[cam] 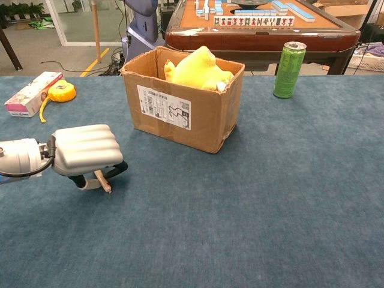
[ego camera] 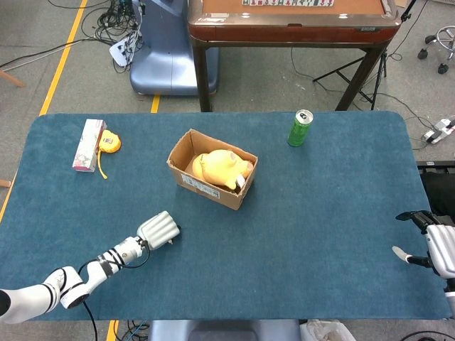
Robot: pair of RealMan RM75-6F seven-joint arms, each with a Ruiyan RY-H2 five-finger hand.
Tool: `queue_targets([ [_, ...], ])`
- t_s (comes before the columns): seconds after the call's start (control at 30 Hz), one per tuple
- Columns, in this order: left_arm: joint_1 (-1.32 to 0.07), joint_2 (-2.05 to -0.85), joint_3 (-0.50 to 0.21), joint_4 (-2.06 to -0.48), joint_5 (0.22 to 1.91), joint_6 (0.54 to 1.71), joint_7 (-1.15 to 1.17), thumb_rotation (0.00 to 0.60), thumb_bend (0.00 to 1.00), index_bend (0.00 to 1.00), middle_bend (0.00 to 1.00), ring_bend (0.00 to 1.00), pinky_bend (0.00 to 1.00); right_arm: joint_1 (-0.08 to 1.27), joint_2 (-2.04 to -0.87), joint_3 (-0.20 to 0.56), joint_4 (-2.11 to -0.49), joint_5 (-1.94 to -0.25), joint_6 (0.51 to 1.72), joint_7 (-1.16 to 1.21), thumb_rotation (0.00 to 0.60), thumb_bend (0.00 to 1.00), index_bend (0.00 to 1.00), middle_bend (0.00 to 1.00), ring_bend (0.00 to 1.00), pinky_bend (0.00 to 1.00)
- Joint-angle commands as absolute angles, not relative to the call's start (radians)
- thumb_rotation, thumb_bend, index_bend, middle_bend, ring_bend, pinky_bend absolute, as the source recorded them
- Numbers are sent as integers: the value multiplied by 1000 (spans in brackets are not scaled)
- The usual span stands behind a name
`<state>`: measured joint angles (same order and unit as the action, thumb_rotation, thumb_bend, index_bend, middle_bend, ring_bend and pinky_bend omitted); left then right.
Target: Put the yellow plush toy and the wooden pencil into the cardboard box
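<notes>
Fingers of your left hand (cam: 87, 151) are curled down over the wooden pencil (cam: 102, 181), which pokes out beneath the knuckles with its tip at the blue table (cam: 252, 198) surface; the thumb and a fingertip close around it, so you have the pencil pinched. That hand sits nearer to you than the cardboard box (cam: 180, 102) and off to its left, apart from it. In the head view the same hand (ego camera: 158, 229) shows below and left of the box (ego camera: 212, 170).

Your right hand (ego camera: 435, 249) lies at the table's right edge, far right of the box and nearer to you, its fingers spread apart and holding nothing.

Move out to the box itself: it stands open-topped near the table's middle, a white label on its front wall, and the yellow plush toy (cam: 198, 69) already rests inside, rising above the rim.

Right of the box, slightly farther back, a green drink can (cam: 288, 69) stands upright. Far left of the box, near the table's left edge, a pink-and-white carton (cam: 31, 94) lies flat with a yellow tape measure (cam: 60, 91) just beside it.

Beyond the table stands a mahjong table (cam: 264, 24) with tiles on its top.
</notes>
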<state>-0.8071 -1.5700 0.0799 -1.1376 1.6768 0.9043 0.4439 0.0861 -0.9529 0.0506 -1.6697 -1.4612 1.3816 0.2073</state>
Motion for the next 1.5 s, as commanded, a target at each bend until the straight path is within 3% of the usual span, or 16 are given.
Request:
queue_targets([
  [0.03,-805,-1570,81,-1137,1677,907,444,600,238,634,872,808,951,86,-953,50,-1669,-1461,1381,207,600,145,349,358,240,468],
  [0.4,-791,-1532,78,-1185,1676,937,483,600,238,666,873,808,951,86,-953,51,-1670,-1461,1381,207,600,145,349,358,240,469],
  [0.93,-748,-1360,40,-1411,1646,1010,619,600,238,667,873,808,951,89,-960,46,-1674,-1465,1376,190,600,145,349,358,240,469],
  [1.5,-751,-1238,-81,-1561,1616,1100,656,600,238,677,873,807,951,93,-968,44,-1676,-1464,1369,170,600,145,349,358,240,469],
])
